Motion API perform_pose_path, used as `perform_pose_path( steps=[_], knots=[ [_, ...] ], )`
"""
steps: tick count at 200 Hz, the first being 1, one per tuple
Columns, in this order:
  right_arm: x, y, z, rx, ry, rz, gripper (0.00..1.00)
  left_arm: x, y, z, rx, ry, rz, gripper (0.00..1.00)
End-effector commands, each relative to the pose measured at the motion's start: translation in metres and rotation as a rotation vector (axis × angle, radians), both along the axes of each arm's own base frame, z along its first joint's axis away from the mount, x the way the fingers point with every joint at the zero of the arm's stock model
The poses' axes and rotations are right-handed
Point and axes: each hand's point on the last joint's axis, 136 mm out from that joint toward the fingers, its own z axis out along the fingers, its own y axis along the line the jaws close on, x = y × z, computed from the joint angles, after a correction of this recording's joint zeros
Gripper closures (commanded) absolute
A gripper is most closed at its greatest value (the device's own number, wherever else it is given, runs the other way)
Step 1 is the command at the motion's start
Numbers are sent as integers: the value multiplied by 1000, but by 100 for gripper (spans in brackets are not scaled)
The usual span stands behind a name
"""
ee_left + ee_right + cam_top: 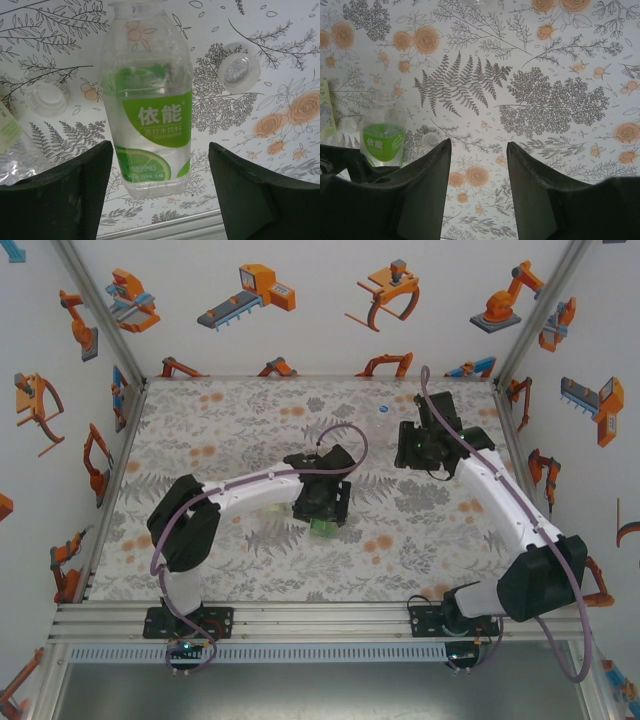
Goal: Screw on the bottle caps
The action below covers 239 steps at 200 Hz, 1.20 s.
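A clear bottle with a green label (148, 107) lies on its side, its neck uncapped. It sits between the fingers of my left gripper (160, 144), which is open with a gap on each side. From above, this gripper (322, 506) hangs over the bottle (322, 529) at mid-table. A white cap (47, 98) lies left of the bottle and a pale cap (239, 74) lies to its right, both open side up. A blue cap (383, 409) rests near the back. My right gripper (479, 142) is open over bare cloth, away from the bottle (382, 137).
A second bottle with a pale yellow label (9, 145) lies at the left edge of the left wrist view. A metal rail (165, 227) marks the table's near edge. Printed walls enclose the floral tabletop (230, 420) on three sides.
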Motion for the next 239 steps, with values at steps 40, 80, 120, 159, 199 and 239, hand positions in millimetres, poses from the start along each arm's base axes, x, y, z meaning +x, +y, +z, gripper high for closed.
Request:
perform_pose_path(
  steps=[40,80,120,159,199,239],
  knots=[
    [-2,5,1,33,-12,2,54,2,5,-32,53,58,81,36],
    [-2,8,-6,40,7,10,54,3,8,-43,87,66,90,38],
    [-3,8,-3,47,2,7,54,3,8,-45,88,76,92,41],
    [-5,8,2,53,3,8,54,6,9,-37,87,49,82,45],
    [-17,12,1,69,26,19,55,19,12,2,48,-83,49,58],
    [-31,25,-4,80,54,39,55,26,13,56,-55,-242,-25,73]
  ],
)
